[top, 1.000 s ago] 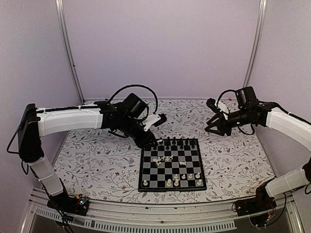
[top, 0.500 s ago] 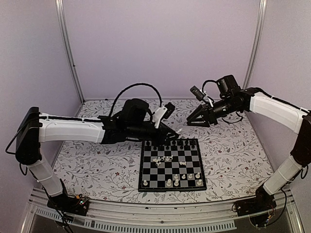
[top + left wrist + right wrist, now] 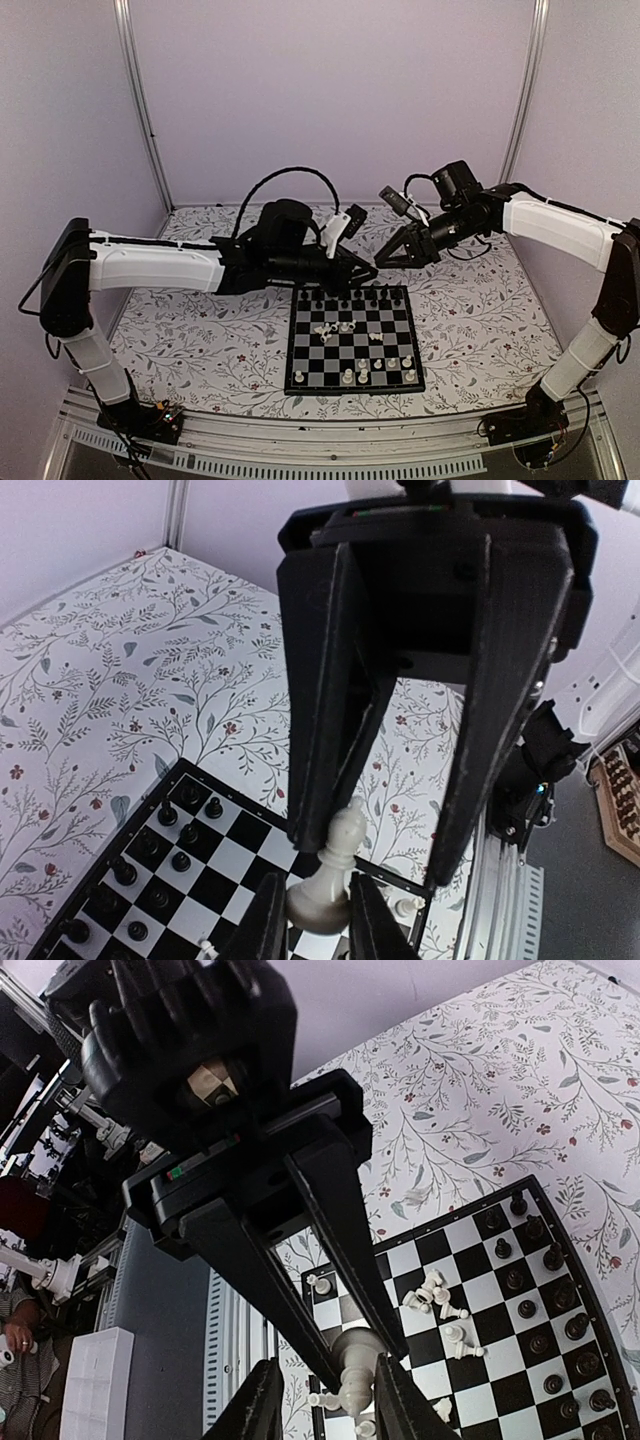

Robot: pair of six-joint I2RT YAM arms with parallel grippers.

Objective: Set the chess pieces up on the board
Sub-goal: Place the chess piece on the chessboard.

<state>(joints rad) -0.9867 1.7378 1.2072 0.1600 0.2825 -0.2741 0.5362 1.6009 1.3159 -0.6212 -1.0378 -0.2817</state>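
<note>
While left gripper (image 3: 320, 920) is pinching cream piece (image 3: 330, 875) by its base, aloft near far edge of board (image 3: 335, 355), right gripper (image 3: 328, 1400) is straddling same piece, jaws standing apart, not yet clamping. Handover advice: right should be closing squarely on upper body before left is releasing, avoiding twist. Top view is hiding piece behind 2 grippers; both wrist views are showing it, plus toppled pieces (image 3: 440, 1305) mid-board.

Black pieces (image 3: 346, 294) line the board's (image 3: 400, 322) far edge; one cream piece (image 3: 335, 870) held above.
</note>
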